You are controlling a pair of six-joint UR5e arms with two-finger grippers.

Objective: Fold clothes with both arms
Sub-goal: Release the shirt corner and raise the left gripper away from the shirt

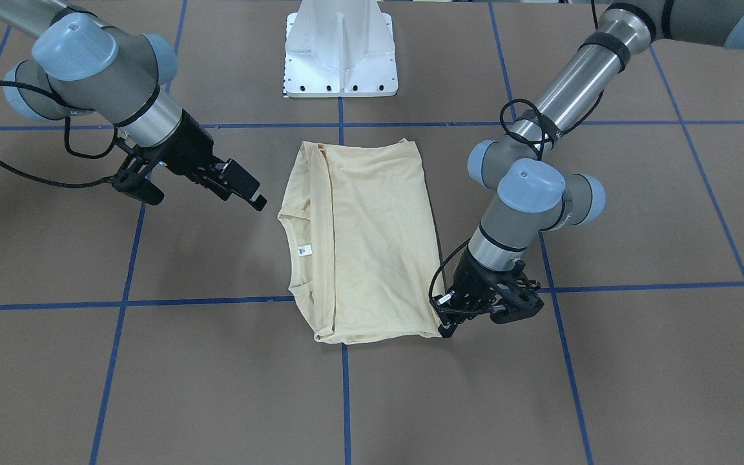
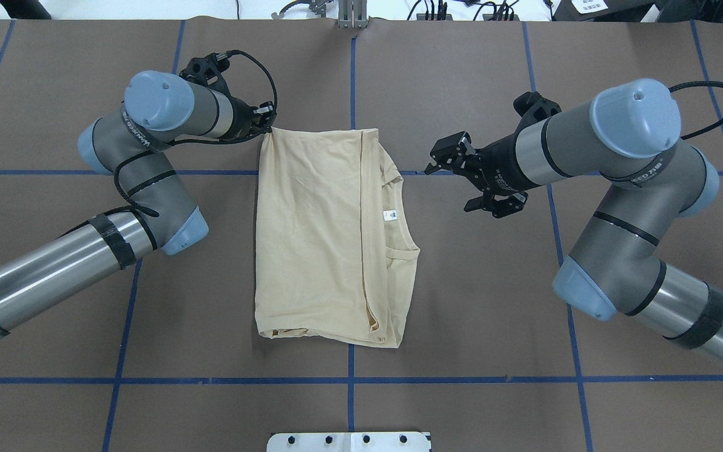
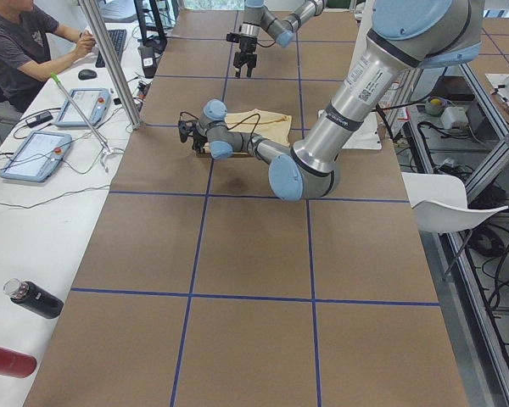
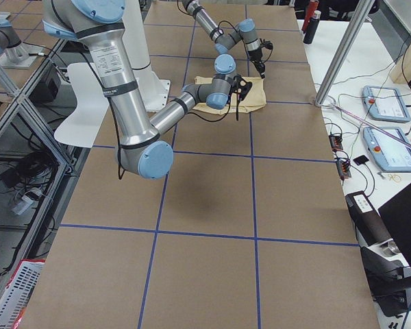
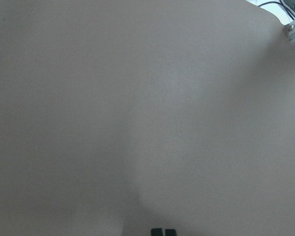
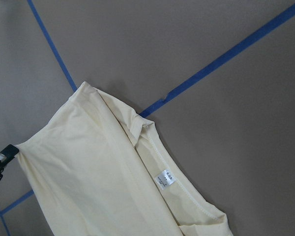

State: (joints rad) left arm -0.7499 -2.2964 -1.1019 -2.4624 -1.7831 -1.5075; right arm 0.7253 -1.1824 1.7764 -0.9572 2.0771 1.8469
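Fingers (image 5: 158, 232) of the left black two-finger gripper (image 1: 447, 327) are pressing together at the corner of the pale cream-yellow long-sleeved knit shirt (image 1: 372, 245) nearest the front-facing camera, touching its edge. Whether any cloth is lying between them I cannot tell, since the left wrist view is showing only bare table. That placement is probably serving the next fold, this corner, on the side opposite the collar, being the one to carry across. The shirt is lying flat on the brown paper-covered table (image 1: 637, 387) as a neat rectangle, sleeves tucked in, its small white neck label (image 1: 304, 250) facing up. Farther back, on the collar side, the right black gripper (image 2: 455, 182) is hovering with fingers spread wide, holding nothing, near the collar edge yet apart from the cloth, likely keeping clear until its own corner is needed. Farthest off, the white metal pedestal base (image 1: 341, 64) is standing.
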